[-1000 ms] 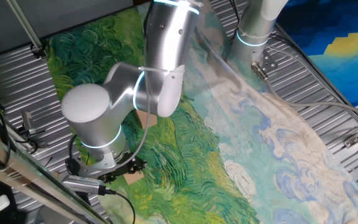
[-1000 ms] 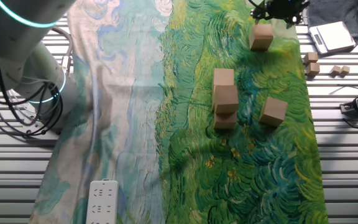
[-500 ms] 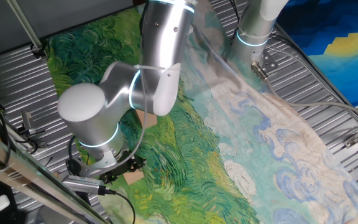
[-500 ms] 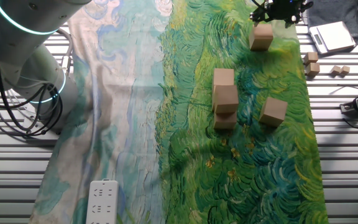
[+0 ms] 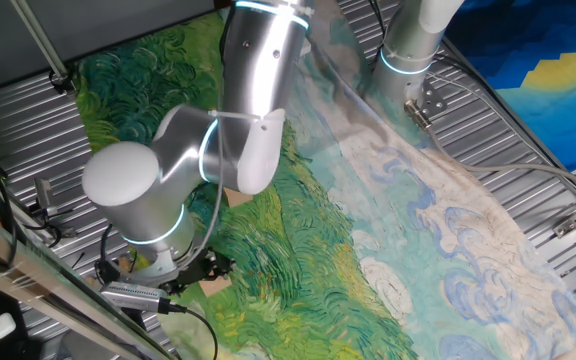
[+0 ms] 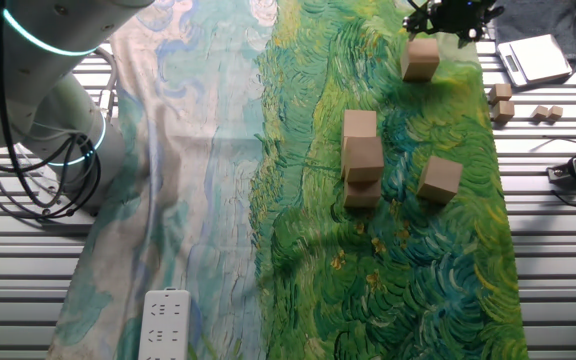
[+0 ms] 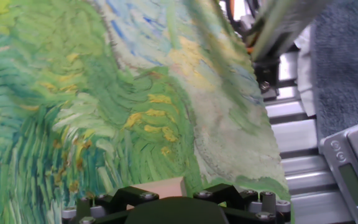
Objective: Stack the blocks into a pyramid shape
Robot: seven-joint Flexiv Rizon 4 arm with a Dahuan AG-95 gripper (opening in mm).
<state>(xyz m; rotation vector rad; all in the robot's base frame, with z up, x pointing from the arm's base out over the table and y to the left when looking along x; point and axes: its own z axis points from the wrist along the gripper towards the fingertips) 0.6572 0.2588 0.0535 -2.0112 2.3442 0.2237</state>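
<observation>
Gripper: the gripper (image 6: pixel 453 12) sits at the far edge of the painted cloth (image 6: pixel 298 200) in the other fixed view, at about 1 o'clock from the middle of the cloth; its dark body shows.
Finger state: open.
Nearest block: a tan block (image 6: pixel 420 59) lies on the cloth just below the gripper, at its 6 o'clock, close to it; whether they touch is unclear.
Hand view: the top of a block (image 7: pixel 160 186) peeks out at the bottom edge, right behind the black gripper mount (image 7: pixel 173 205), with cloth, metal table, a dark towel and a scale filling the rest.
Block pile: a cluster of blocks (image 6: pixel 361 150) stands mid-cloth, one on top; how many is not clear.
Lone block: a single block (image 6: pixel 439 179) lies just at 3 o'clock of the cluster, apart from it.
Off the cloth: small tan scraps (image 6: pixel 501 102) rest on the metal table (image 6: pixel 558 250) at 3 o'clock of the nearest block, beside a scale (image 6: pixel 535 58).
Arm: the silver arm (image 5: pixel 198 160) hides the blocks in one fixed view.
</observation>
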